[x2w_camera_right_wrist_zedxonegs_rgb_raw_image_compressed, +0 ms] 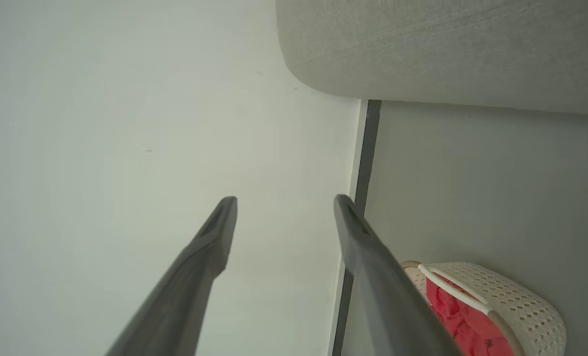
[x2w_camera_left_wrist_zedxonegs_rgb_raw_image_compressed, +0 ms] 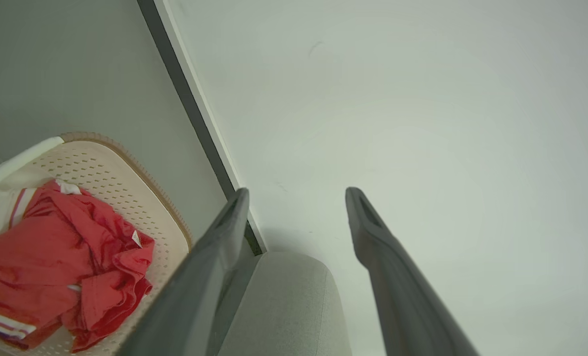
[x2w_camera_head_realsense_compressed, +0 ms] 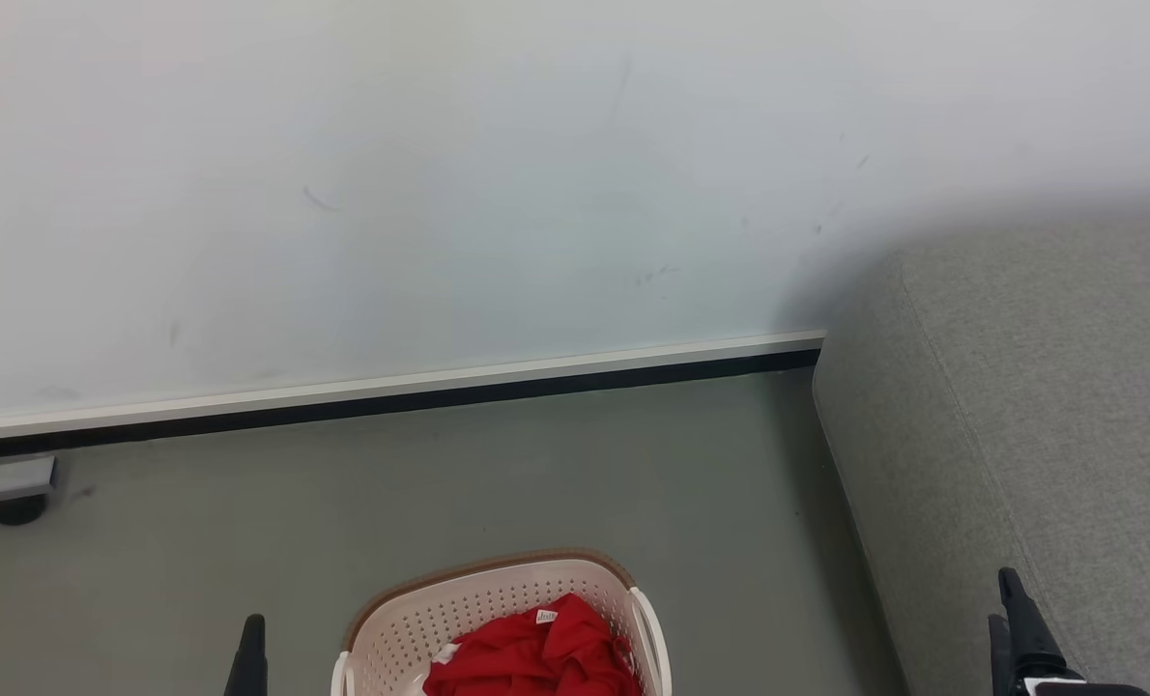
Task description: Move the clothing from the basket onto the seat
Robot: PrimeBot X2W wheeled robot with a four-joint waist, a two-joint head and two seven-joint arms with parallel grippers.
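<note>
White wall with a few scuffs, dark skirting along its foot, grey-green floor below. Grey woven seat on the right, rounded corner against the wall, one seam visible; cut off by the right and bottom frame edges, so its full extent can't be told. Cream perforated basket with a brown rim stands on the floor left of the seat, apart from it; head view cuts off its near half. Red clothing is bunched inside the basket, hiding the basket bottom; white striped trim shows in the left wrist view, small white tag on top, print unreadable. A grey part on a dark wheel at the far left is mostly out of frame, can't identify it. Left claw: fingers spread wide, nothing between them, touching nothing, raised beside the basket. Right claw: same, wide apart and empty, in front of the seat edge, contact with the seat not resolvable.
</note>
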